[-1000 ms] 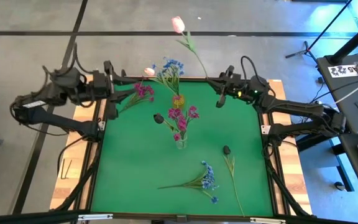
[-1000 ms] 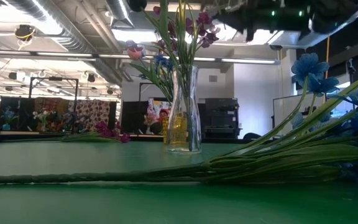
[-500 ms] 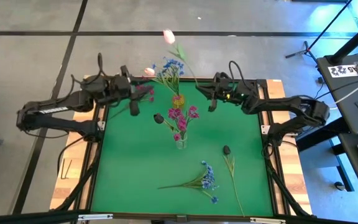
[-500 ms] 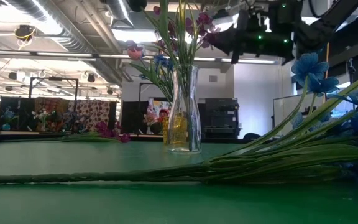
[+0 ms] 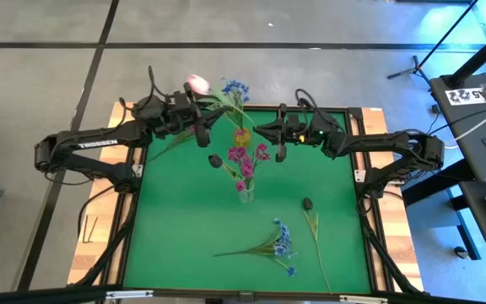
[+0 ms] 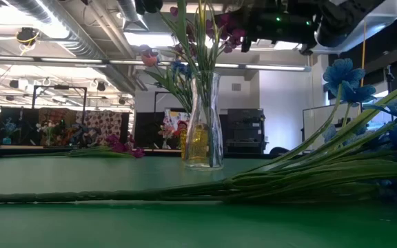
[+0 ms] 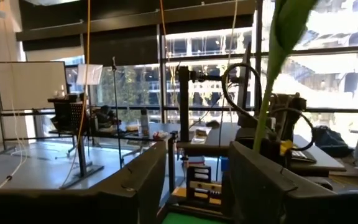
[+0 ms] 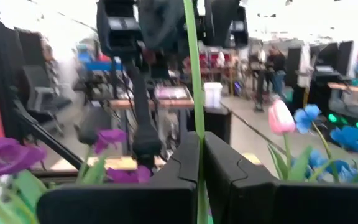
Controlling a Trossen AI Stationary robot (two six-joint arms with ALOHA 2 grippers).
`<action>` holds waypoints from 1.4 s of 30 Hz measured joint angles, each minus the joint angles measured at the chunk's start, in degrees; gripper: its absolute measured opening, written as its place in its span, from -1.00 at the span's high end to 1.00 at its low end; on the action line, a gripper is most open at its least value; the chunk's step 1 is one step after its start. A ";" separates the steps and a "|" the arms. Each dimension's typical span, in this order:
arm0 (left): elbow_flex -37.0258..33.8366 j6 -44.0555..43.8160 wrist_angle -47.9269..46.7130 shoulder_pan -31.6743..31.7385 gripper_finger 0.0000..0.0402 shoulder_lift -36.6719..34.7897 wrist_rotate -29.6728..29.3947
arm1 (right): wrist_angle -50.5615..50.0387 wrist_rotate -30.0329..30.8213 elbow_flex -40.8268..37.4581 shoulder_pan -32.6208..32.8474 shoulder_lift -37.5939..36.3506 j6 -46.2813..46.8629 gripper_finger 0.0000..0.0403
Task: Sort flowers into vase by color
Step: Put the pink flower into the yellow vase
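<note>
My right gripper (image 5: 278, 149) is shut on the green stem of a pale pink tulip (image 5: 197, 83), above the table's far part. My left gripper (image 5: 203, 135) is open, facing it. In the left wrist view the tulip's stem and leaf (image 7: 267, 106) rise beside one finger. A clear vase (image 5: 245, 195) (image 6: 204, 124) holds magenta flowers (image 5: 248, 160). A yellowish vase (image 5: 241, 136) behind it holds blue blossoms (image 5: 233, 89). A second pink tulip (image 8: 281, 118) shows beside those blue blossoms. A blue spray (image 5: 270, 245) and a dark bud (image 5: 308, 203) lie on the green mat. My right gripper pinches the tulip's stem (image 8: 195, 146) between its two fingers, on the lower part of the stem. The fingers are about level, pointing toward the table's left, and lie across the stem. The tulip is lifted clear, its head slanting toward the far left. I cannot tell whether my left gripper touches the stem.
Magenta flowers (image 6: 112, 147) lie at the far left of the mat, partly under my left arm. The two vases stand between and just near of the two grippers. The blue spray's long stem (image 6: 116, 198) lies across the near part of the mat.
Both grippers have moved toward each other over the far part of the table, toward the vases. The tulip in my right gripper has swung from beyond the far edge toward the left, and its head now sits by my left arm.
</note>
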 joint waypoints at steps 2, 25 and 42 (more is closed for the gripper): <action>0.00 -0.13 2.17 0.00 0.10 1.29 0.34 | -4.47 1.84 1.72 0.95 0.00 -1.78 0.95; 0.02 -0.29 -2.89 -0.22 0.21 2.40 8.45 | -11.30 3.92 3.80 1.70 0.00 -3.40 0.95; 0.04 -2.66 3.87 -0.24 0.16 2.40 8.75 | -11.89 3.93 3.80 1.70 0.00 -3.42 0.95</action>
